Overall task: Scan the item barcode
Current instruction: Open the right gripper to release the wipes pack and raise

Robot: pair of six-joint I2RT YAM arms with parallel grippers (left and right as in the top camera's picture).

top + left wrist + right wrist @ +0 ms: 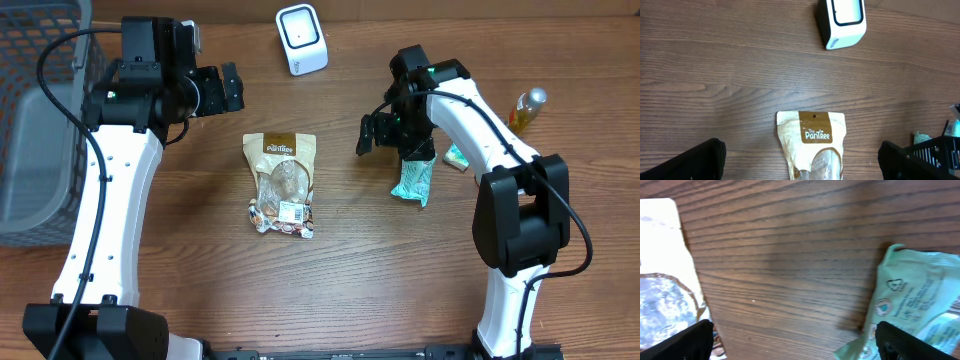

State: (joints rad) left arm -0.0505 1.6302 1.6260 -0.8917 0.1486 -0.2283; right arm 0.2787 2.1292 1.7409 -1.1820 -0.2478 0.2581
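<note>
Brown snack pouch (281,183) is lying flat on the wooden table (350,280), at 5 o'clock from the left gripper (235,88) and 8 o'clock from the right gripper (366,135). Each gripper is hanging with jaws spread wide, gripping nothing.

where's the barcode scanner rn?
Overhead view: the white barcode scanner stands on the table near its far edge, around the middle, just beyond the top of the PanTree pouch. The left wrist view shows it at upper right.
</note>
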